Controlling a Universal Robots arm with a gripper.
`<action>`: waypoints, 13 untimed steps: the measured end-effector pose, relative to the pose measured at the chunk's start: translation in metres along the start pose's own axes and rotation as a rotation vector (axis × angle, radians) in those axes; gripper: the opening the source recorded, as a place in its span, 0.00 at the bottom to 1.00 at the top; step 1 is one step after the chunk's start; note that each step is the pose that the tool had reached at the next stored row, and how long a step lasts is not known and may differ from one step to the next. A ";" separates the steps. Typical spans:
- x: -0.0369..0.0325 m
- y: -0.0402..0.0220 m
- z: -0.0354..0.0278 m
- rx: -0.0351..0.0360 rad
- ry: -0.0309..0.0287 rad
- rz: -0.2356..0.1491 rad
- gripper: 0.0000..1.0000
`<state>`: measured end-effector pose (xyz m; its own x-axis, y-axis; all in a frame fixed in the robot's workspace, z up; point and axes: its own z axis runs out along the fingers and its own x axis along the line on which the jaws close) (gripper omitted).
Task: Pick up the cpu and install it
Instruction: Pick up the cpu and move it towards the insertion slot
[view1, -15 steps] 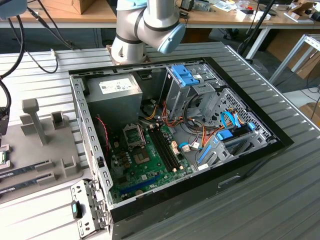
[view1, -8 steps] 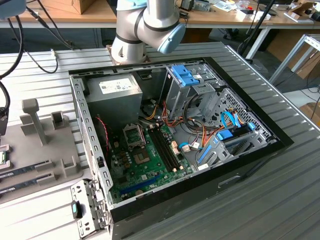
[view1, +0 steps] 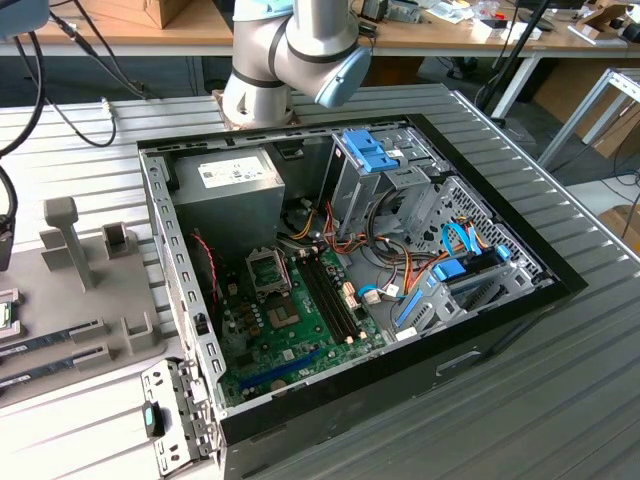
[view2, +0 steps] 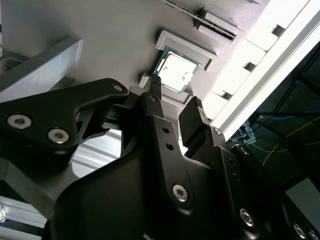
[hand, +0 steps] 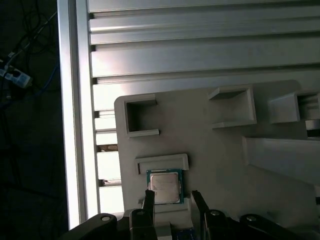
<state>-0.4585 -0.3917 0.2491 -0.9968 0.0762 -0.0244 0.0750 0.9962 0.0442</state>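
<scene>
The cpu (hand: 164, 186), a small square chip with a silver top and thin green rim, lies flat in a shallow recess of the light grey fixture plate (hand: 225, 160). In both wrist views my gripper (hand: 172, 199) is open, and its two black fingertips (hand: 148, 196) stand apart on either side of the chip's near edge. The cpu (view2: 175, 70) shows just beyond the gripper (view2: 174, 95), and nothing is held between the fingers. In the exterior view the open computer case (view1: 190, 290) shows the green motherboard with its square cpu socket (view1: 268, 272).
The fixture plate (view1: 90, 300) lies at the exterior view's left on a ribbed metal table (view1: 520, 400), with raised posts and memory sticks (view1: 50, 340). Raised walls and pockets (hand: 140, 117) surround the chip's recess. The table edge (hand: 75, 125) runs close by.
</scene>
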 end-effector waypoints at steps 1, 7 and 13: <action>0.0002 0.0001 0.0001 0.0000 0.0000 0.000 0.42; 0.0010 0.0008 0.0003 0.0001 0.0001 0.000 0.42; 0.0020 0.0015 0.0007 -0.0001 -0.0001 0.000 0.42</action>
<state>-0.4604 -0.3900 0.2483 -0.9968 0.0762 -0.0245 0.0751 0.9962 0.0443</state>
